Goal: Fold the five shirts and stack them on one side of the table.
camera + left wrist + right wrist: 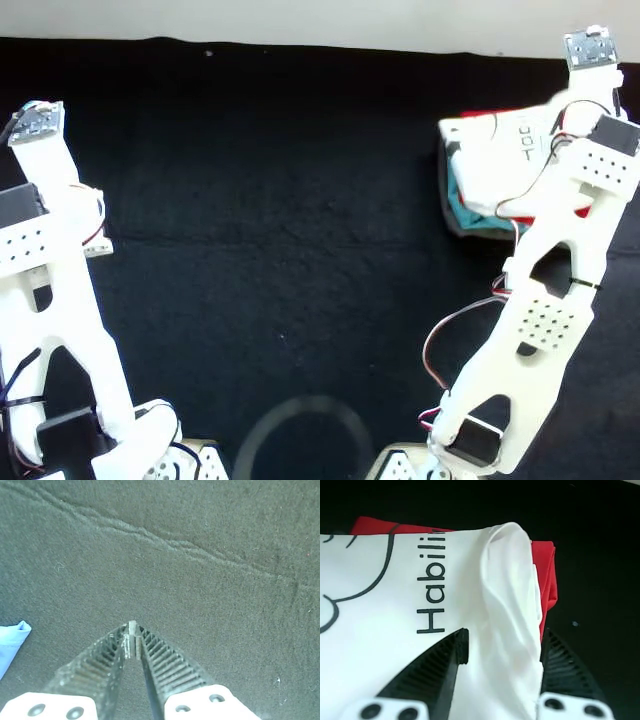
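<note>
Straddling the folded edge of the white shirt (380, 610) atop the stack (466, 208), jaws of the right arm (545, 320) stood spread, those of the left arm (60, 290) clenched empty, well apart over the table (300, 200).

Robotics lab bench: black cloth-covered table (300, 200), white left arm (60, 290), right arm (545, 320).

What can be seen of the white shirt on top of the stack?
The white shirt is soft fabric, folded and lying flat on top of the stack, towards the right of the black table in the high view. It carries black lettering and part of a black line drawing. One folded edge bulges into a rounded roll. A red shirt sticks out beneath it, and a teal shirt shows lower in the pile. The right pincer straddles the rolled edge, jaws apart; whether they touch the cloth is unclear.
</note>
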